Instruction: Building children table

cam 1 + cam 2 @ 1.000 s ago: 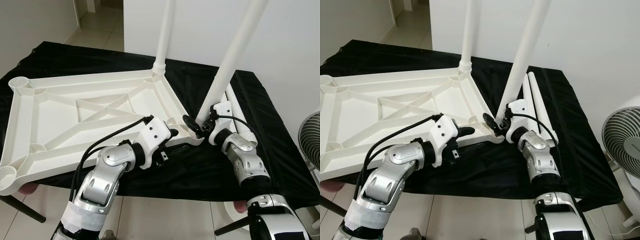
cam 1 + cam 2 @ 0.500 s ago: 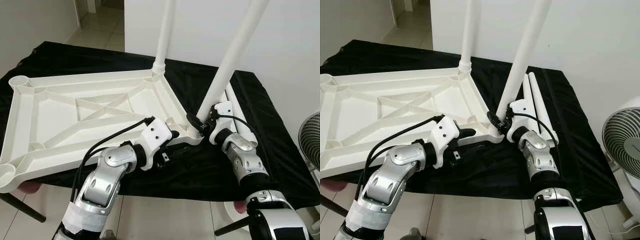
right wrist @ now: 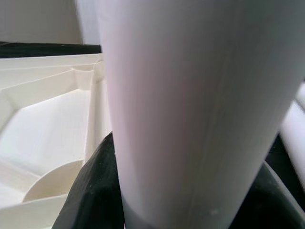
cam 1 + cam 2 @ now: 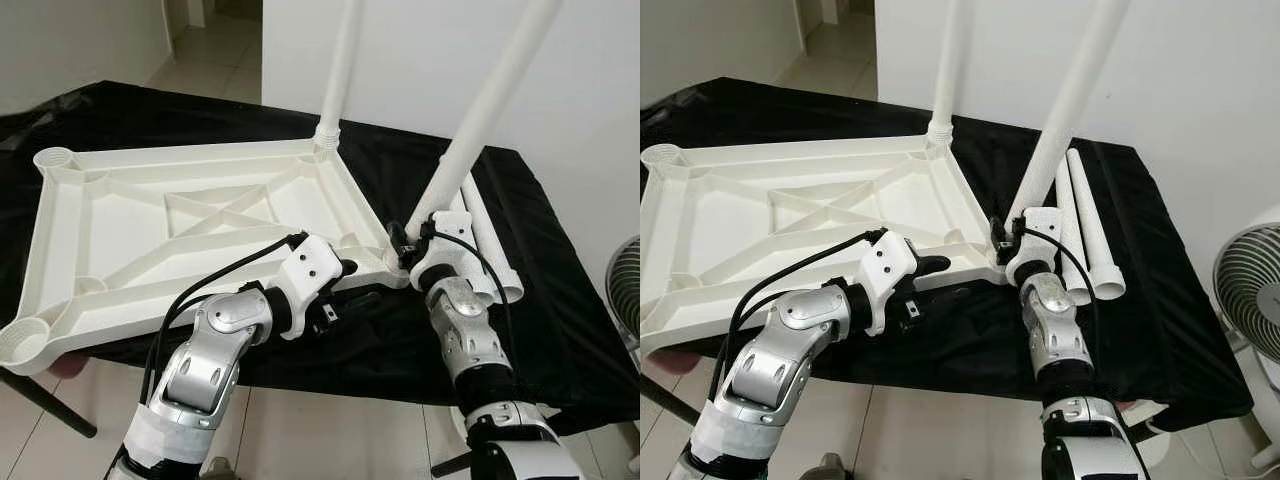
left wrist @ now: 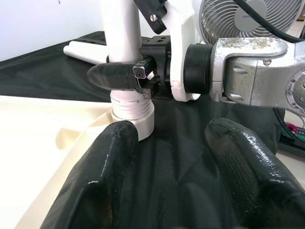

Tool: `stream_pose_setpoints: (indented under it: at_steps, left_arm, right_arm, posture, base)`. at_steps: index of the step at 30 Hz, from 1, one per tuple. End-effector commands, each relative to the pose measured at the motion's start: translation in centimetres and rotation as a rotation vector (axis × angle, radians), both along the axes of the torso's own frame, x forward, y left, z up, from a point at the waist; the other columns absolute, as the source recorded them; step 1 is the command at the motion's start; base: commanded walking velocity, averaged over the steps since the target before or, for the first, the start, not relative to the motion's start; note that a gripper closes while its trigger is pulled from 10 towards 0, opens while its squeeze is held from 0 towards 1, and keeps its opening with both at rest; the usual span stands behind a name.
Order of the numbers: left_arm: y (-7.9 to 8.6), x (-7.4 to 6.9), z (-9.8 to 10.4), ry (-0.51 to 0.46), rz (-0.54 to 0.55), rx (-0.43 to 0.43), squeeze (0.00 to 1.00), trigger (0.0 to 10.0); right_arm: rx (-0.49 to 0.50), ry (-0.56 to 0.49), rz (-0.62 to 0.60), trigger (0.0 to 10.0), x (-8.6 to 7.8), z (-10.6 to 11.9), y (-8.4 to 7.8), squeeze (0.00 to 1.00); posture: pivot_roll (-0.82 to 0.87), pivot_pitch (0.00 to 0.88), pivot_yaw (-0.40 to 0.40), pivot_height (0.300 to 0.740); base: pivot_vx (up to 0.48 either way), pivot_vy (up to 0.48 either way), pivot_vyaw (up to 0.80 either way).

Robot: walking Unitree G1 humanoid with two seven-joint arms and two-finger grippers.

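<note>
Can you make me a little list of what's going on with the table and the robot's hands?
tabletop: white tabletop, upside down on the black cloth
legs standing: far leg and near leg, in corner sockets
spare legs: two spare legs lying on the cloth
right gripper: right gripper clamped on the near leg's base
left gripper: left gripper open, by the tabletop's near corner
nearby: fan

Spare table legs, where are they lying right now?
The two spare legs lie side by side on the black cloth, on the robot's right, just beyond the right tool.
</note>
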State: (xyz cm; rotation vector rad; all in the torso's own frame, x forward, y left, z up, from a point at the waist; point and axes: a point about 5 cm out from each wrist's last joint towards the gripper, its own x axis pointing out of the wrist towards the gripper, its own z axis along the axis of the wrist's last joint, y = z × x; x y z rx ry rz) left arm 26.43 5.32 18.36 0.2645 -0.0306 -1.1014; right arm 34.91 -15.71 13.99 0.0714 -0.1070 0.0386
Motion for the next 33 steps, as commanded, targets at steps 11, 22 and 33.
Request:
stream_pose_setpoints:
  at_steps: [11,22,33]
  left_arm:
    - [-0.8,0.0,0.0,-0.001,0.049,-0.025,0.0,10.0]
    - [-0.4,0.0,0.0,-0.005,0.066,-0.019,0.0,10.0]
    - [-0.2,0.0,-0.1,-0.006,0.077,-0.014,0.0,10.0]
  right_arm:
    - [0.02,0.104,-0.343,0.0,-0.7,-1.2,0.4,0.0]
    - [0.032,0.054,-0.297,10.0,-1.1,-0.8,0.4,1.0]
    - [0.046,-0.038,-0.241,10.0,-3.2,-0.1,0.0,1.0]
  posture:
    - [0.16,0.074,-0.075,0.74]
    - [0.17,0.069,-0.077,0.74]
    - [0.17,0.062,-0.079,0.74]
  base:
    - [0.0,0.0,0.0]
    - [0.0,0.0,0.0]
    - [0.0,0.0,0.0]
